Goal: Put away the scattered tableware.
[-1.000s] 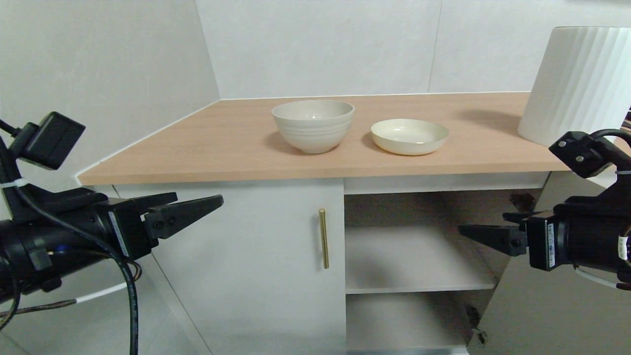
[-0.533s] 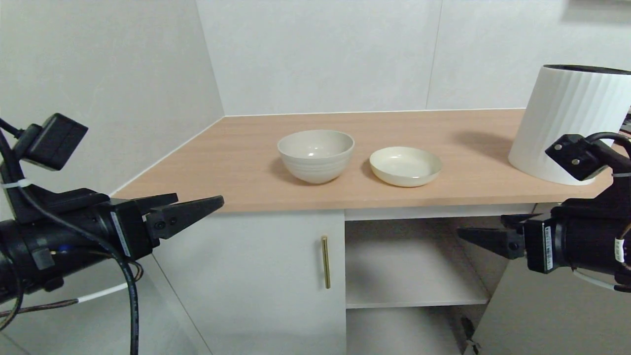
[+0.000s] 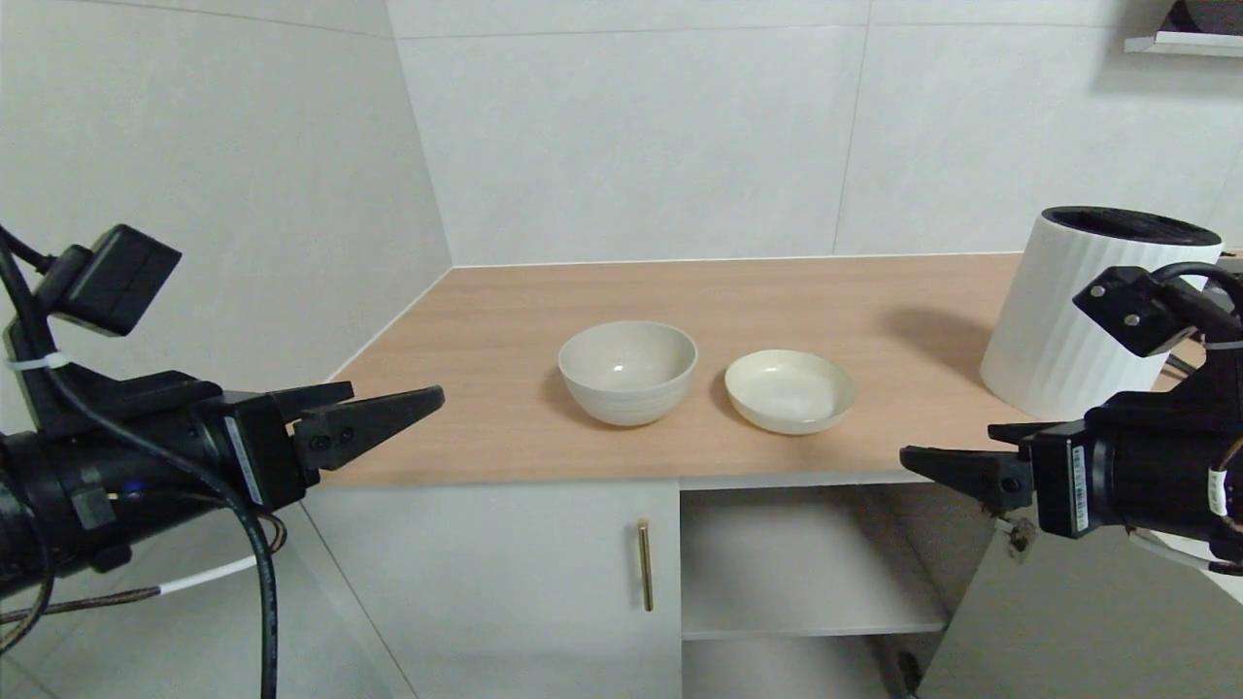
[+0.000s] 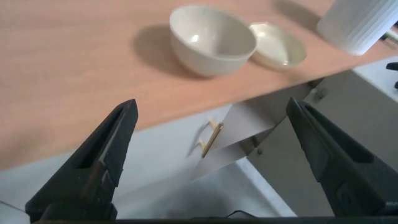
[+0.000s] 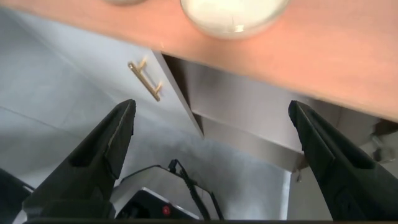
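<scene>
Only the viewpoint has risen, so the bowl [image 3: 628, 371] and shallow dish [image 3: 789, 389] sit untouched near the counter's [image 3: 466, 427] front edge, above the open cupboard [image 3: 806, 563], while the left gripper [image 3: 393, 392] and right gripper [image 3: 952, 443] hang spread, empty.

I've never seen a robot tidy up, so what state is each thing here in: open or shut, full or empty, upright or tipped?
Deep bowl: upright on the counter, empty.
Shallow dish: upright, empty, apart from the bowl.
Left cupboard door: shut.
Right cupboard door: swung open.
White ribbed tub: upright, no lid.
Left gripper: open, holding nothing.
Right gripper: open, holding nothing.
</scene>
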Controlling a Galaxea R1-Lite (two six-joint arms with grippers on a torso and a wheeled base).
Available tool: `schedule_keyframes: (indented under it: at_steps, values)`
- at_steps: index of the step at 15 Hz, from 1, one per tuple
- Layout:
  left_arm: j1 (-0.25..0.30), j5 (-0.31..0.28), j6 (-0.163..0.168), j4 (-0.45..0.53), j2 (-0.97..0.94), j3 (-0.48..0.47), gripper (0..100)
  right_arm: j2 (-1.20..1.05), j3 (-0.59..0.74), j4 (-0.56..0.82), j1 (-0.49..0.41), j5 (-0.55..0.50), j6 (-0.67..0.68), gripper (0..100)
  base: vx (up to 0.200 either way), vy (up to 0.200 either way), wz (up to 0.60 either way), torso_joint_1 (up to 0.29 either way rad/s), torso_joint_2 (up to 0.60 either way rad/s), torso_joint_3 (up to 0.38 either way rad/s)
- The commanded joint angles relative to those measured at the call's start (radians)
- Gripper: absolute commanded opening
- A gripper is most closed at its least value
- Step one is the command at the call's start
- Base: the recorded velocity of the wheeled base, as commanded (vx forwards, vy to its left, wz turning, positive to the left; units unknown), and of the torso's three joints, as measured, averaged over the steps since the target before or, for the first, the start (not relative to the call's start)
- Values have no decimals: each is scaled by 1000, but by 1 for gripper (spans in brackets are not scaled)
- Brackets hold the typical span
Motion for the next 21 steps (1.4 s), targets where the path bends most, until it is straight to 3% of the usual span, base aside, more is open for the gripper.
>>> schedule_keyframes:
  at_steps: [1,3,7,9,12,15,18,20,21]
  values:
    - [0,-1,0,0,2,0,100,11,0,0,0,0,0,100,0,0,0,207,-491,-276]
    - [0,-2,0,-1,17,-9,100,26,-6,-9,0,0,-1,100,0,0,0,208,-464,-261]
    - [0,-2,-6,32,105,-136,100,130,-23,-155,-10,-1,-32,100,0,0,0,57,-125,-70]
    - [0,-2,-11,132,166,-236,100,199,-68,-157,-27,-3,-30,100,0,0,0,0,0,0]
    - [-1,-4,-40,279,205,-271,100,272,-143,-114,-46,-17,53,100,0,0,0,0,0,0]
    - [-6,-9,-192,397,243,-373,100,325,-218,-19,-44,-58,128,100,0,0,0,0,0,0]
    - [-14,-6,-241,391,376,-414,100,405,-249,-23,-44,-124,157,100,0,0,0,0,0,0]
    - [-21,-6,-376,387,467,-485,100,443,-267,-39,-44,-127,215,100,0,0,0,0,0,0]
    - [-21,-6,-399,387,478,-495,100,448,-267,-45,-44,-127,218,100,0,0,0,0,0,0]
